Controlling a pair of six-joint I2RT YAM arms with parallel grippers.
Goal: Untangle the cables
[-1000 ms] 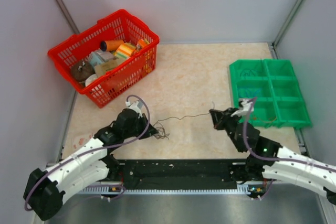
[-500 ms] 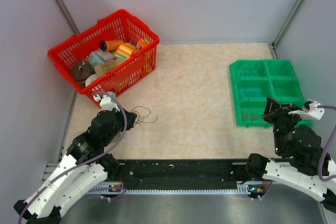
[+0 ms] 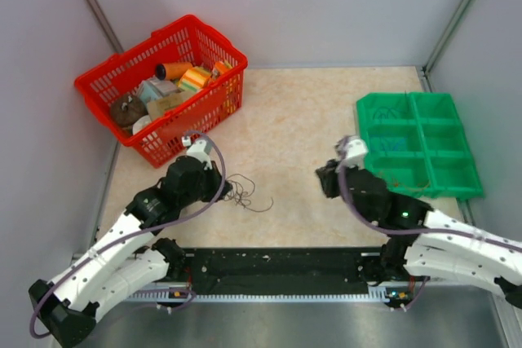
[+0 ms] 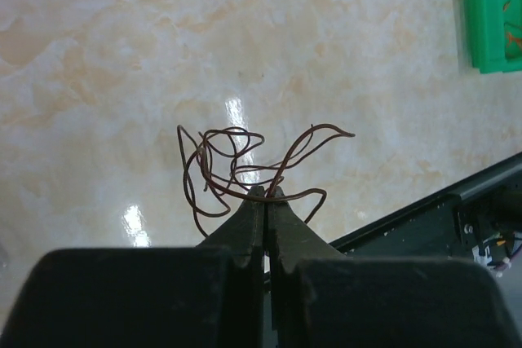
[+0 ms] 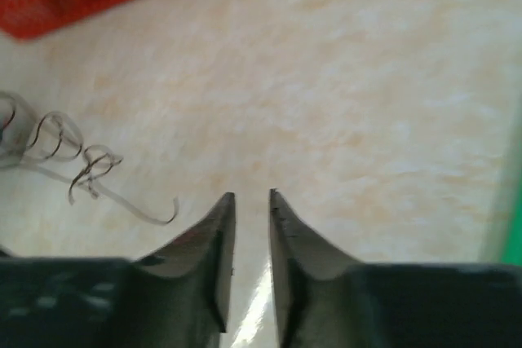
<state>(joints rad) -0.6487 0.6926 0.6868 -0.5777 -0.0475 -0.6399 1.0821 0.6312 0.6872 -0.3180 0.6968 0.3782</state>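
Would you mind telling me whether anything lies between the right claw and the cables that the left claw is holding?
Nothing visible does. Only bare table separates the right claw, its jaws slightly apart, from the cables, which the left claw pinches shut at the tangle's near edge.

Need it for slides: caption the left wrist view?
Shut left gripper pinching the cables, loops fanned over the beige tabletop.

**Red basket [image 3: 183,124] and green tray [image 3: 408,95] on a marbled table [image 3: 302,112]**

The mesh basket sits far left, holding an orange spool [image 3: 173,70], a yellow-green roll [image 3: 194,79] and other oddments. The compartment tray lies at the right edge, well apart from it.
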